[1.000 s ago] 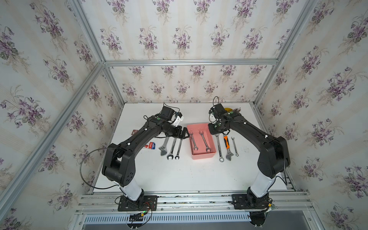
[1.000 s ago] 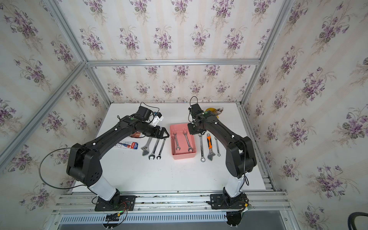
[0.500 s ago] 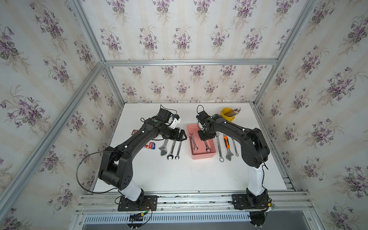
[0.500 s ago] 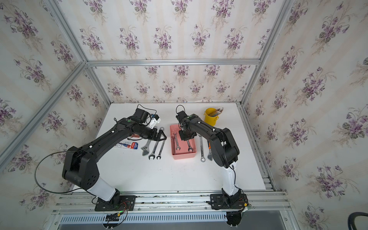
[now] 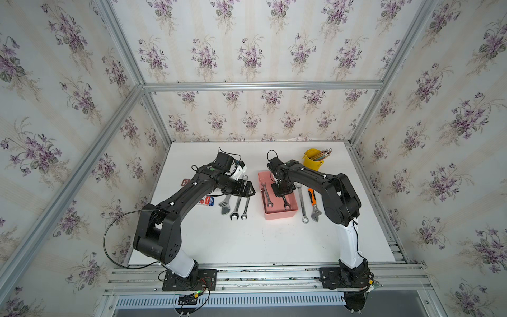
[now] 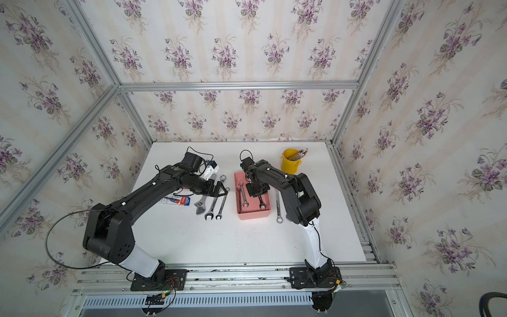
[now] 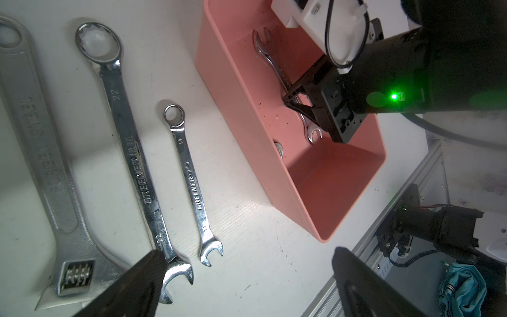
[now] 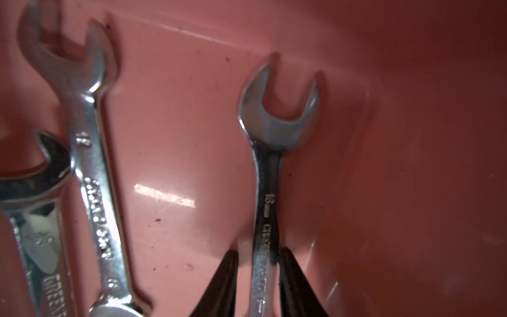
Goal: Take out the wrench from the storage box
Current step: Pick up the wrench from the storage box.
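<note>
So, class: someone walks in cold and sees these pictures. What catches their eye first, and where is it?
Probably the pink storage box mid-table, with the right gripper reached down inside it, its fingers either side of a wrench. Next, the row of shiny wrenches lying on the white table beside the box, under the wide-open left gripper. Then the yellow cup of pencils at the back.

Walls [image 5: 247, 41] papered with purple floral sprigs; aluminium frame rails [image 5: 260, 85] at the corners; white table [image 5: 247, 241] evenly lit.
</note>
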